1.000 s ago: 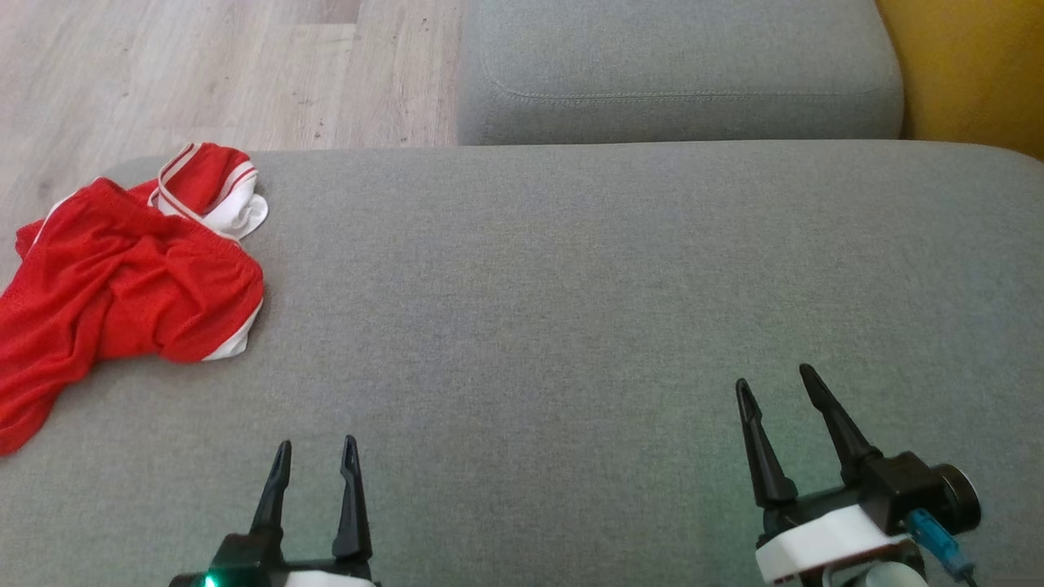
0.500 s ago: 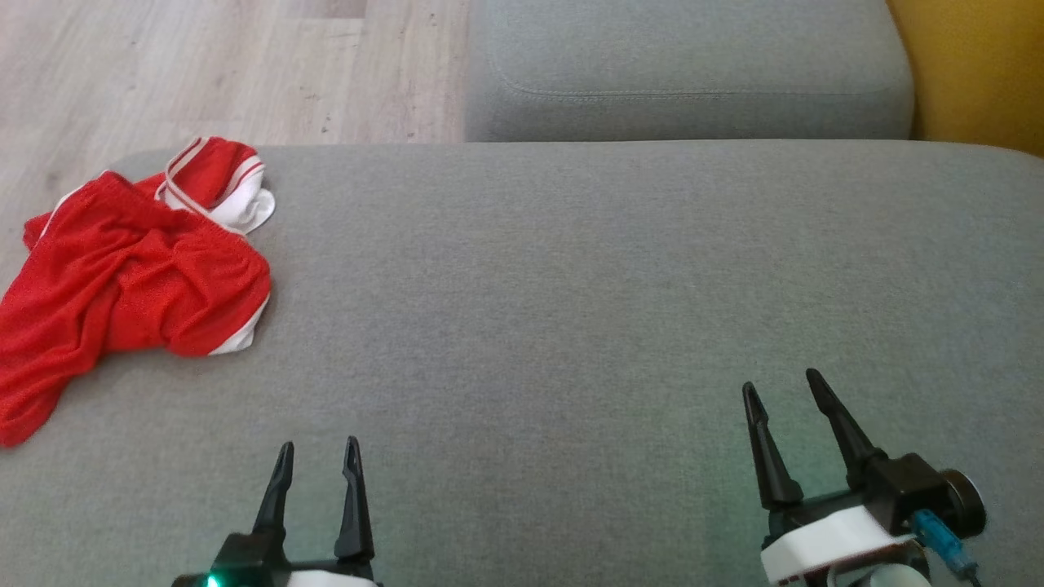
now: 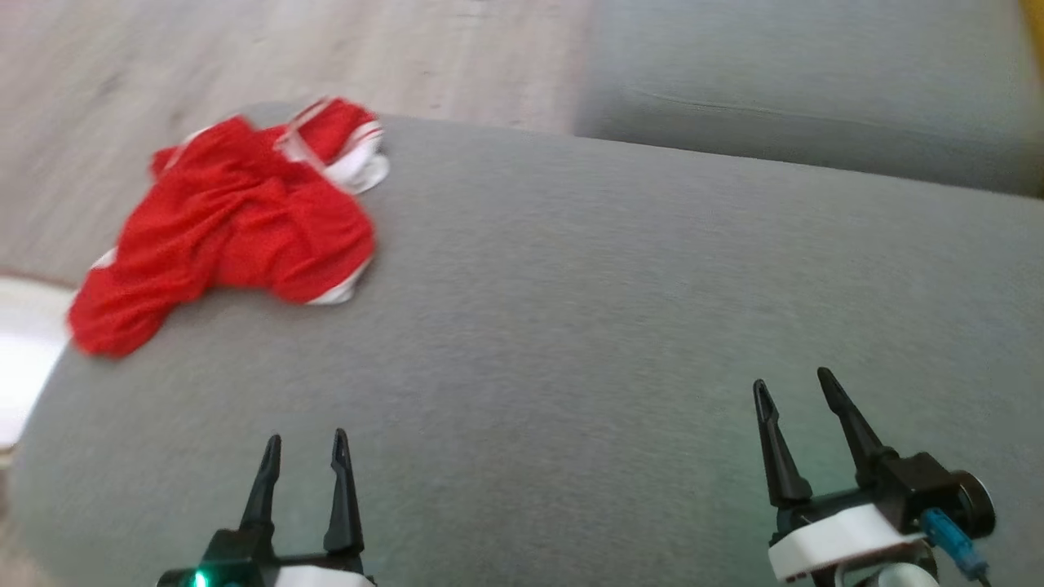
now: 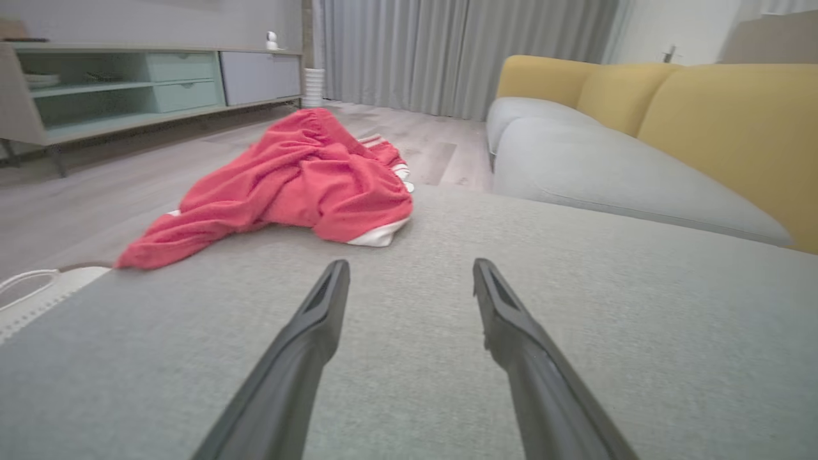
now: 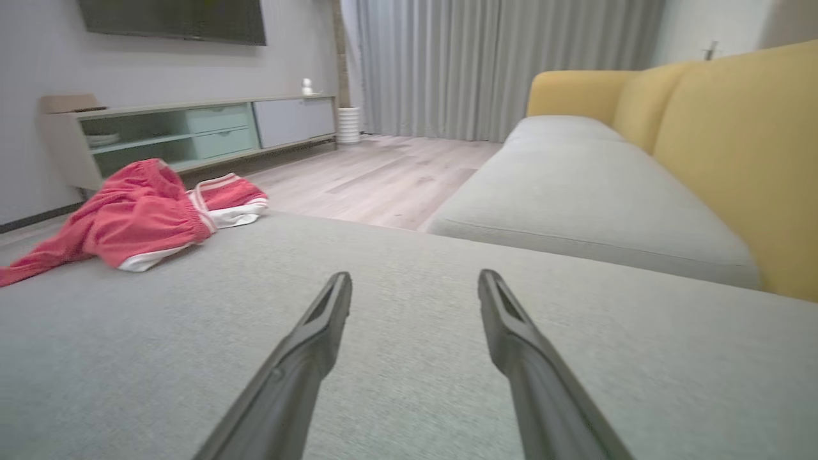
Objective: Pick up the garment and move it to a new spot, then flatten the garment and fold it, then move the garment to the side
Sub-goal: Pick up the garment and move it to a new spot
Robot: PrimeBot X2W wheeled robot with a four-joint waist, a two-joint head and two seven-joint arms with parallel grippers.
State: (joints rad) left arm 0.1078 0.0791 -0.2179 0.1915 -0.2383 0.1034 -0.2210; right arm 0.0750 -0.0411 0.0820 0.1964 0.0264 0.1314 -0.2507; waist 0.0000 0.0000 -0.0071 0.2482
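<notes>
- Red mesh garment (image 3: pixel 236 224) with white trim lies crumpled at the far left corner of the grey cushion (image 3: pixel 571 326). One end trails toward the cushion's left edge.
- What has changed is your viewpoint. The head view has swung left over the last second, so the cloth now sits nearer the middle of it, slightly blurred. The garment itself has not shifted on the cushion.
- Your left gripper (image 3: pixel 306 438) is spread wide and holds nothing. Your right gripper (image 3: pixel 792 379) is the same. Both hang low over bare fabric, well apart from the cloth.
- No step of the task looks done yet. The turn reads as lining up for the first pick, and your left arm is the nearer one, needing a reach forward and to the left.
</notes>
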